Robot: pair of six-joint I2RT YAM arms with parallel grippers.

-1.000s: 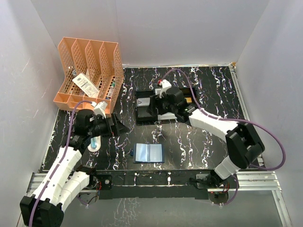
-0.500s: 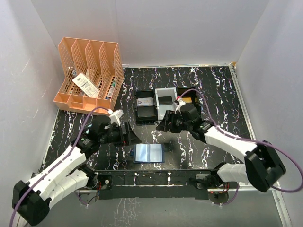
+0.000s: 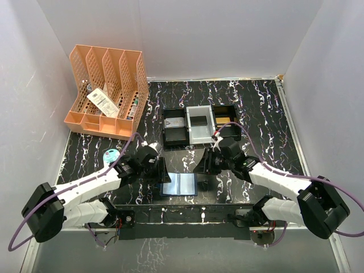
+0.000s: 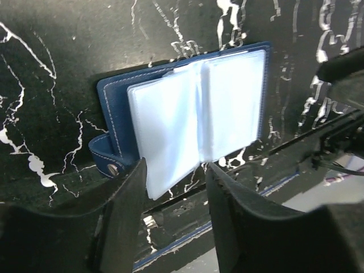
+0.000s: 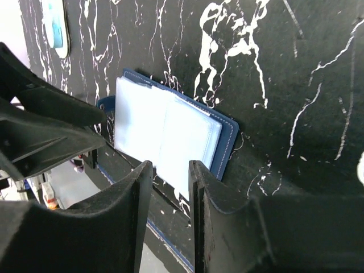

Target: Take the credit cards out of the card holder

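Card holder: the blue card holder (image 3: 178, 185) lies spread open on the black marbled surface (image 3: 256, 108), at the middle of its near edge, pale clear sleeves facing up.
Snap tab: the snap tab (image 4: 108, 162) sticks out from the holder's left side.
Credit cards: cannot be made out inside the sleeves.
Left end effector: the left end effector (image 4: 175, 170) hovers just over the holder's left far corner, fingers apart, gripping nothing.
Right end effector: the right end effector (image 5: 169, 166) hovers beside the holder's right edge, fingers a narrow gap apart, gripping nothing.
Behind: three trays (image 3: 199, 122) in a row; an orange file rack (image 3: 108, 91) far left.
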